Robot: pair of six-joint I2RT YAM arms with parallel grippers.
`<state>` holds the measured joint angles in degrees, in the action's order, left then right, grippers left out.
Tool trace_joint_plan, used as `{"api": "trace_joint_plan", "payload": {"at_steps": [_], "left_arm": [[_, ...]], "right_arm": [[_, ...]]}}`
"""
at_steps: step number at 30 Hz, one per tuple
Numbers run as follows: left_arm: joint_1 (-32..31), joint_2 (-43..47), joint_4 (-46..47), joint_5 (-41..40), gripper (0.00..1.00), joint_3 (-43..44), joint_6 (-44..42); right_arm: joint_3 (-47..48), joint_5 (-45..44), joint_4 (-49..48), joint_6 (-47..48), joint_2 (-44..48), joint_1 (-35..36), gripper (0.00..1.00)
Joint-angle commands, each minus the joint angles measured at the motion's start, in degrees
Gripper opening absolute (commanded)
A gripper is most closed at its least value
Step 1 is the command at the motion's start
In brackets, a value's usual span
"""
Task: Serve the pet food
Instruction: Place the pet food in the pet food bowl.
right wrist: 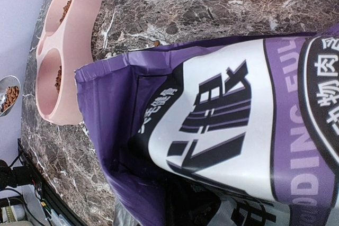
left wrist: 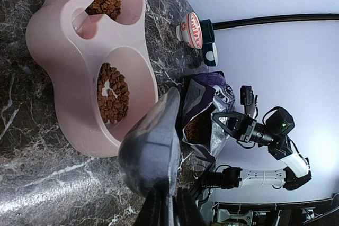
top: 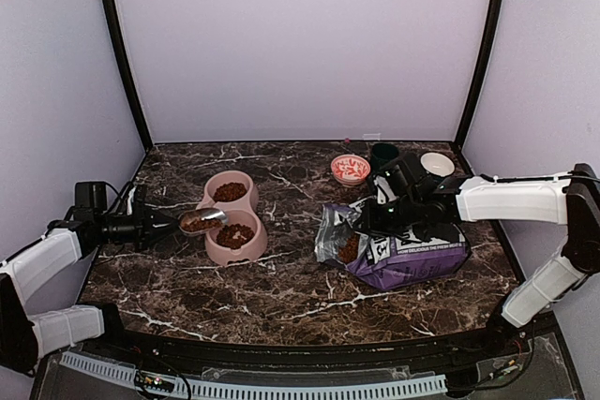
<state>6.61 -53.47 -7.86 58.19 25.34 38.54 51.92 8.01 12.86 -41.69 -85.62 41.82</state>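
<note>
**Top view:** even, diffuse light with a violet cast on the pale enclosure walls (top: pixel 300 44). The dark marble-patterned tabletop (top: pixel 281 292) carries only soft shadows, and the black frame posts (top: pixel 120 53) bow slightly.

**Left wrist view:** the grey metal scoop (left wrist: pixel 153 146), close to the lens, is blurred, while small reddish-brown kibble pellets (left wrist: pixel 112 95) resolve individually.

**Right wrist view:** the glossy purple-and-white printed bag (right wrist: pixel 238 125) shows mild sheen; deep shadow lies beneath it.

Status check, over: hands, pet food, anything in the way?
Left hand shut on scoop, loaded, at pink double bowl edge. Pet food in both wells. Right hand shut on bag. Nothing between scoop and bowl.
</note>
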Motion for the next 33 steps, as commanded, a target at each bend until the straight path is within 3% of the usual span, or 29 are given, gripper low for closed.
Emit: {"api": "trace_joint_plan", "payload": {"at_steps": [1, 33], "left_arm": [[0.4, -0.2, -1.4, -0.8, 0.0, 0.9, -1.7], [-4.5, -2.2, -7.4, -9.8, 0.0, 4.9, -5.3]], "right_arm": [[-0.7, -1.5, -3.2, 0.2, -0.1, -1.0, 0.0], [0.2, -0.6, -3.6, 0.5, -1.4, -1.0, 0.0]]}}
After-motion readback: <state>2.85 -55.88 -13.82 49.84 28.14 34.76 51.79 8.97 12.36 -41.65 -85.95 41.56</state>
